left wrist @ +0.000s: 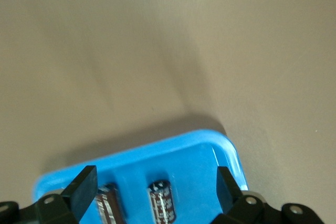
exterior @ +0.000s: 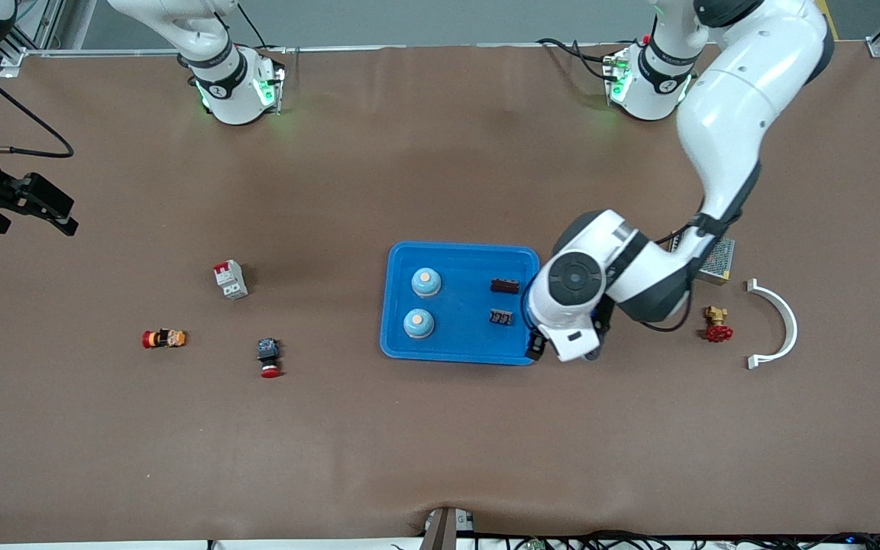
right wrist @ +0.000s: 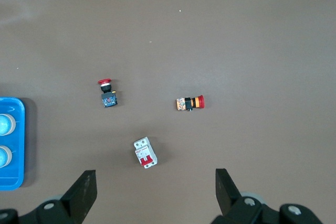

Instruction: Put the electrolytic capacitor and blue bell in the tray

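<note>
The left pincer hangs low over the tray at the edge toward the left arm's end of the surface, its fingers spread wide and holding nothing. The right pincer is up in the air over the right arm's end of the surface, also wide and empty; that arm waits.

In the tray lie two blue bells side by side, one nearer the front camera than the other, and two dark capacitors, one again nearer. The left wrist view shows both capacitors between the left fingers.

The surface is a brown mat, slightly wrinkled at its near edge. Toward the right arm's end lie a white breaker, a red-capped push button and a red-and-yellow button. Toward the left arm's end lie a red-handled brass valve, a white curved bracket and a metal mesh box, partly hidden by the arm. Cables run along the near edge.
</note>
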Robot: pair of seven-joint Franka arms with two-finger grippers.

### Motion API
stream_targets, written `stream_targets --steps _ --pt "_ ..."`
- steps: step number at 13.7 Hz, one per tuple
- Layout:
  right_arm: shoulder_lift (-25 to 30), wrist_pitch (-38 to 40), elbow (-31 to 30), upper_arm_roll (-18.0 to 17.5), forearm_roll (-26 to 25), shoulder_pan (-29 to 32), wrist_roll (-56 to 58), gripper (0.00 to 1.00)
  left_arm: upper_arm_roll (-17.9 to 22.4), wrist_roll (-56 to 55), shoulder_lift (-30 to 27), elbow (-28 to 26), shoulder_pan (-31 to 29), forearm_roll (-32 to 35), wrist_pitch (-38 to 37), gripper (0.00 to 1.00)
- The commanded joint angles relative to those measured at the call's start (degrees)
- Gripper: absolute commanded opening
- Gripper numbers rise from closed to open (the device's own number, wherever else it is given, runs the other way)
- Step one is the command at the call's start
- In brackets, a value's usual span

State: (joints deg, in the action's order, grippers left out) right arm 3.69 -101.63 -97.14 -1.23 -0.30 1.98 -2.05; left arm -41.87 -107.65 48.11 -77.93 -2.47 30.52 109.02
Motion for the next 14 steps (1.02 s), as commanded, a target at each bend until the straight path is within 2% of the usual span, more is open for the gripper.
stream_targets --steps 1,4,6,12,14 --pt "-0.3 0.3 0.9 -0.3 0.3 -0.5 -0.8 1.0 -5.7 6.2 -1.9 -0.3 -6.6 -0.9 -3.0 1.0" --pt "-0.3 0.3 0.9 -0.2 0.3 -0.9 -0.7 1.0 -8.6 11.2 -1.9 -0.3 -11.0 -0.5 -4.4 1.0" --pt "-0.3 0.2 1.0 -0.2 0.3 -0.9 -0.7 1.0 -8.3 13.9 -2.0 -0.2 -11.2 -0.3 -5.0 1.0" --pt "-0.3 -0.2 0.9 -0.2 0.3 -1.0 -0.7 1.0 -8.2 28.9 -3.5 -0.2 -18.6 -0.2 -5.0 1.0" --pt "-0.4 -0.3 0.9 -0.2 0.3 -1.2 -0.7 1.0 -7.8 32.8 -3.5 -0.2 -19.2 1.7 -5.0 1.0"
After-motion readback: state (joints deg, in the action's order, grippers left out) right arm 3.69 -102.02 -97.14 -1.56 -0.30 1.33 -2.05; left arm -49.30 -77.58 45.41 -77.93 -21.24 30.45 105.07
